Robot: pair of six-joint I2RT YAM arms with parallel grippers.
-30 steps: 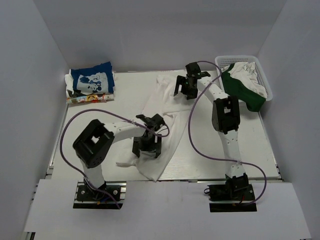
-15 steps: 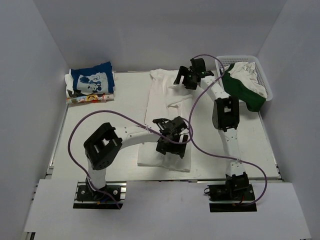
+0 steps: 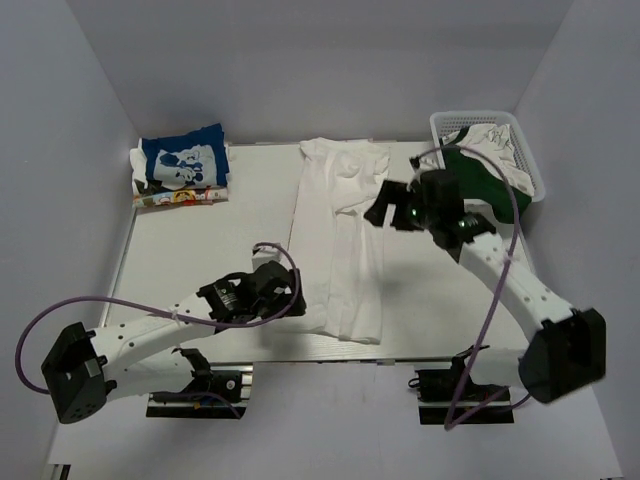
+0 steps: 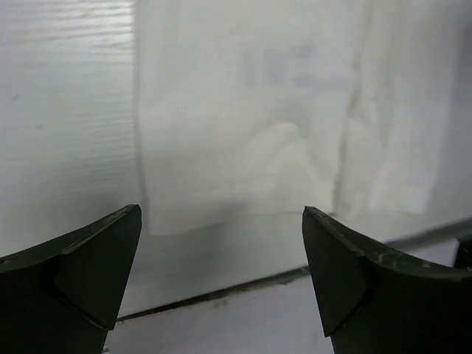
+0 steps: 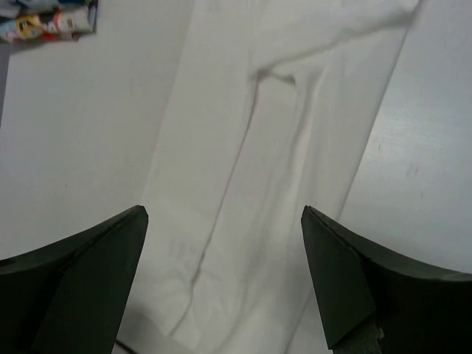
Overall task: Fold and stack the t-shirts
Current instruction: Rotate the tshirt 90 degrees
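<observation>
Tools left [image 4: 221, 212] and right [image 5: 223, 211] both gape empty near the white shirt [image 3: 340, 240], a long folded strip mid-bench [image 3: 200, 250], hem at the front edge; a shallow pinch might catch one layer, undoing folds.

You get an even, diffuse light in the top view: the table [image 3: 200, 250] and the walls [image 3: 300, 70] are bright, the shadows are soft and faint, and there is no hard glare. In the left wrist view the white t-shirt [image 4: 243, 110] looks hazy and washed out, with low contrast. The fingers [image 4: 74, 280] of the left gripper [image 4: 221, 214] are dark and soft-edged. The right wrist view is clearer and shows the folds of the cloth. The fingers [image 5: 346, 280] of the right gripper [image 5: 223, 214] are nearly black.
</observation>
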